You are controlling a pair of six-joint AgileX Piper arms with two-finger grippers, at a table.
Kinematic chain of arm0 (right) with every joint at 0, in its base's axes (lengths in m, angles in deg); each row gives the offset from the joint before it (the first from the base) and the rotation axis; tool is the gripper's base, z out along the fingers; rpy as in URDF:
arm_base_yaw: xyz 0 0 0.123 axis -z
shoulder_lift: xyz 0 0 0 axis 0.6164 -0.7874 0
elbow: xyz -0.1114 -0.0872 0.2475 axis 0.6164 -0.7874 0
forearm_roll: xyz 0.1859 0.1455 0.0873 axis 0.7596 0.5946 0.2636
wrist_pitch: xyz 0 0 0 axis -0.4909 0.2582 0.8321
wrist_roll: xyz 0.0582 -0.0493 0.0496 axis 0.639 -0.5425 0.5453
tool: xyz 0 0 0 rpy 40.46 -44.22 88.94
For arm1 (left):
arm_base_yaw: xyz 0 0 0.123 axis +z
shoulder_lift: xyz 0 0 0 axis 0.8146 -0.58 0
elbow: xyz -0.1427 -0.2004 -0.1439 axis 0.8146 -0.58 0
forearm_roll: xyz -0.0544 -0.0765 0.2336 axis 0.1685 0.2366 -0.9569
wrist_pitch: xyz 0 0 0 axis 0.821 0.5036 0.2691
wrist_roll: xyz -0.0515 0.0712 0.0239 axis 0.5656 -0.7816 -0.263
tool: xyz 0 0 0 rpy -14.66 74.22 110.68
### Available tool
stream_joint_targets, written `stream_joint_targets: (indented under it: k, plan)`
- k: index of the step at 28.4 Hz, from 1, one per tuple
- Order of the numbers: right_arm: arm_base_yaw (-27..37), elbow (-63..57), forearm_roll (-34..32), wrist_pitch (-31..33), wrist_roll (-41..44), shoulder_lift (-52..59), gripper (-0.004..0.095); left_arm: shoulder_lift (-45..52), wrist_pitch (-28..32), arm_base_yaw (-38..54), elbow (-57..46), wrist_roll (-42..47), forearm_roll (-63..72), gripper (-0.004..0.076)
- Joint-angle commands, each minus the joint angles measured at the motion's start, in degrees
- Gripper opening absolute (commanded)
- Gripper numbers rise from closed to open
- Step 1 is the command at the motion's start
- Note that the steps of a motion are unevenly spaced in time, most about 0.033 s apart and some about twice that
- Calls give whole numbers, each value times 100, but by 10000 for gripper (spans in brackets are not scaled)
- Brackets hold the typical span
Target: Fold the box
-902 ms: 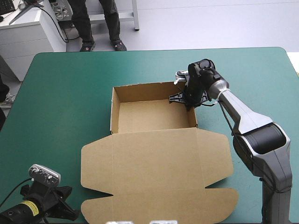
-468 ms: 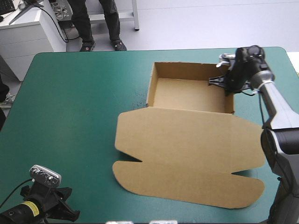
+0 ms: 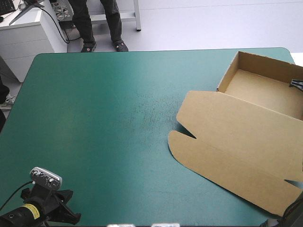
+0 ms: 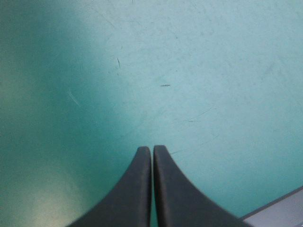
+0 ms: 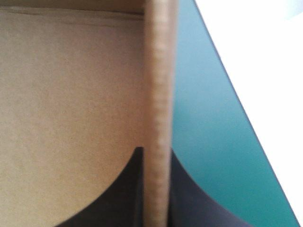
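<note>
The brown box (image 3: 236,127) lies at the table's far right as an open tray with raised walls. Its lid and flaps lie flat toward the middle and front, and its right part runs out of the high view. Only a tip of my right gripper (image 3: 298,83) shows there, at the tray's right wall. In the right wrist view my right gripper (image 5: 155,152) is shut on that wall (image 5: 158,85), one black finger inside the tray and one outside. My left gripper (image 4: 152,150) is shut, holding nothing, over bare teal-green cover; it sits at the near left corner (image 3: 66,215).
Just outside the gripped wall runs a narrow strip of teal-green cover (image 5: 203,123), then the table's right edge. The table's edge (image 4: 279,213) also shows close beside my left gripper. Bare cover (image 3: 104,118) spans the left and middle of the table.
My right gripper has dragged the box from the table's middle to the far right corner, turning it somewhat. The right arm has almost left the high view. The left arm has not moved.
</note>
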Motion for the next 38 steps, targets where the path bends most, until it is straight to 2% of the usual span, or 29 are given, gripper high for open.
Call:
stream_joint_targets:
  k: [1, 4, 6, 13, 16, 24, 29, 30, 32, 34, 35, 38]
  plan:
    - [222, 130, -114, 111, -46, 383, -13, -59, 248, -26, 131, 15, 36, -8]
    - [253, 130, -325, 111, 80, 383, -11, -59, 248, -26, 131, 15, 36, -8]
    - [253, 130, -367, 111, 228, 383, 29, -59, 248, -26, 131, 15, 36, -8]
    - [253, 105, -199, 111, 283, 383, 371, -59, 248, -26, 131, 15, 36, -8]
    - [253, 105, -224, 111, 259, 393, 419, -59, 248, -26, 131, 15, 36, -8]
    - [253, 105, -239, 111, 220, 722, 418, -59, 248, -26, 131, 15, 36, -8]
    - [253, 105, -79, 111, -232, 1233, 398, -59, 248, -26, 131, 17, 36, -8]
    - [253, 105, 46, 111, -232, 1354, 358, -59, 248, -26, 131, 17, 36, -8]
    - [253, 105, 349, 111, -284, 1601, 208, -59, 248, -26, 131, 17, 36, -8]
    - [226, 94, 735, 111, -653, 1882, -19, -59, 248, -26, 131, 17, 36, -8]
    - [184, 24, 1105, 111, -722, 2160, 11, -59, 248, -26, 131, 17, 36, -8]
    - [-34, -420, 1470, 111, -786, 2793, 3, -59, 248, -26, 131, 17, 36, -8]
